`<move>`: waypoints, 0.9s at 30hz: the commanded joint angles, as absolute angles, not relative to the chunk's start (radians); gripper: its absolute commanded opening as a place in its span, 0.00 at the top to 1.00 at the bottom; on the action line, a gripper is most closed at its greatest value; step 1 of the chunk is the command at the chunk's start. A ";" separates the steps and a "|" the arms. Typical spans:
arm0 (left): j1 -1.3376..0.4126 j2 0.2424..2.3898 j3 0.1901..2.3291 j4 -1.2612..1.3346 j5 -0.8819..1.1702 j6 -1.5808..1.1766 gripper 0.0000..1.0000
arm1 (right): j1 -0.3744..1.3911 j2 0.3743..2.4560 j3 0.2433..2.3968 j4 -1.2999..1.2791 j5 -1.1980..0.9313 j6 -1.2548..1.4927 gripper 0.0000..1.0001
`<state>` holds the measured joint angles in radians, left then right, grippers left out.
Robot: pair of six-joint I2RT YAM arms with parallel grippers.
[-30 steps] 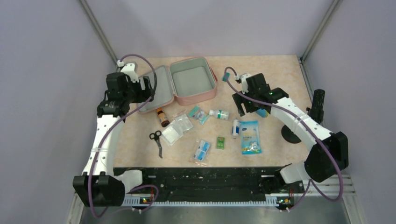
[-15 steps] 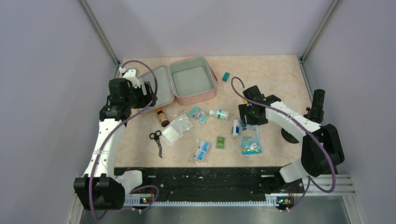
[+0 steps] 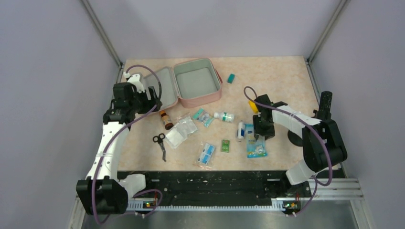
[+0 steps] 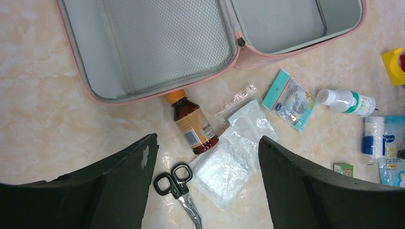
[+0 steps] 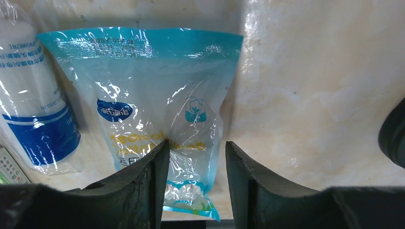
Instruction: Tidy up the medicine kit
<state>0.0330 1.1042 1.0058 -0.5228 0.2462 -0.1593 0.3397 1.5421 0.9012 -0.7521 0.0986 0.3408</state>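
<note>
The pink medicine kit (image 3: 203, 98) lies open at the back left, grey-green lining up; the left wrist view shows its mesh lid (image 4: 157, 43), with nothing in it that I can see. My left gripper (image 3: 150, 97) is open and empty, high above a brown bottle (image 4: 192, 121), black scissors (image 4: 179, 188) and a clear gauze pack (image 4: 234, 152). My right gripper (image 3: 261, 130) is closing and low over a blue cotton bag (image 5: 157, 109). Its left finger is over the bag, its right finger over bare table beside the bag's right edge.
A wrapped white roll (image 5: 33, 119) lies left of the blue bag. A white bottle (image 3: 224, 116), teal packets (image 3: 203, 117), a blue-white sachet (image 3: 207, 153), a small green box (image 3: 225, 145), a teal block (image 3: 231, 78) and a yellow piece (image 3: 253, 106) lie on the table. A black stand (image 3: 325, 109) is at the right.
My right arm has swung from the back toward the near side and dropped low onto the blue bag. My left arm has barely moved.
</note>
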 commanded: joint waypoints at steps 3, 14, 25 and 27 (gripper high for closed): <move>0.044 1.098 1.014 -0.464 0.261 -0.163 0.19 | 0.335 1.583 0.889 -0.688 0.037 0.321 0.63; 0.042 1.129 1.033 -0.435 0.413 -0.210 0.17 | 0.296 1.411 1.030 -0.765 -0.018 0.286 1.00; -0.063 1.252 1.159 -0.401 0.515 -0.191 0.19 | 0.296 1.395 1.255 -0.704 -0.143 0.256 1.00; -0.073 1.272 1.178 -0.401 0.482 -0.193 0.19 | 0.305 1.432 1.326 -0.666 -0.179 0.256 1.00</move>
